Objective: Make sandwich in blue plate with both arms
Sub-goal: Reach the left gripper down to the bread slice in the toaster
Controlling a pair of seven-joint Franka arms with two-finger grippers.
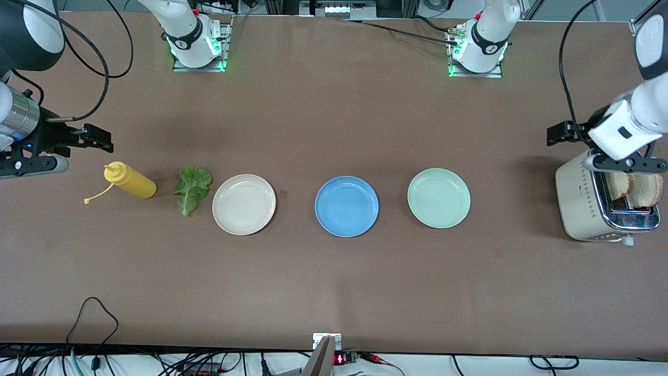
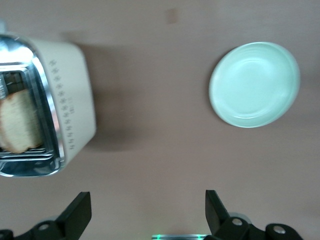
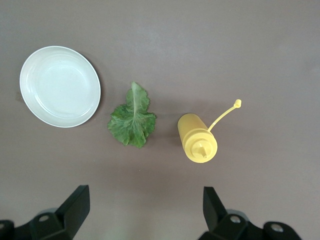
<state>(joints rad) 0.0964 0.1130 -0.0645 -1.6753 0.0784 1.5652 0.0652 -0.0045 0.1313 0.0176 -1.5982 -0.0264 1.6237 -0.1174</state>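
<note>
Left gripper (image 2: 145, 212): fingers spread wide, nothing between them, up in the air over the table just beside the toaster (image 1: 600, 201) at the left arm's end. Right gripper (image 3: 142, 212): also spread wide and empty, up over the table at the right arm's end, close to the mustard bottle (image 1: 130, 181).

Two bread slices (image 1: 634, 187) stand upright in the toaster slots, tops poking out. Lettuce leaf (image 1: 192, 189) lies flat on the table between the mustard bottle and the cream plate (image 1: 243, 204), touching neither. Blue plate (image 1: 346, 206) sits empty mid-table, between the cream plate and the mint plate (image 1: 439, 198). Nothing assembled yet; judge the task as at its start.

Handling, as judgement: bread is light, soft and crushable, so pinch gently on the exposed top crust and lift straight up out of the slot; it may catch on the chrome slot edge. The slices stand close together, so the fingers may nudge the second one. Lettuce is very light, limp, thin and flat on the table, hard to get under; best taken at the thicker stem rib or a raised ruffle. It will flop and may slip when carried.
</note>
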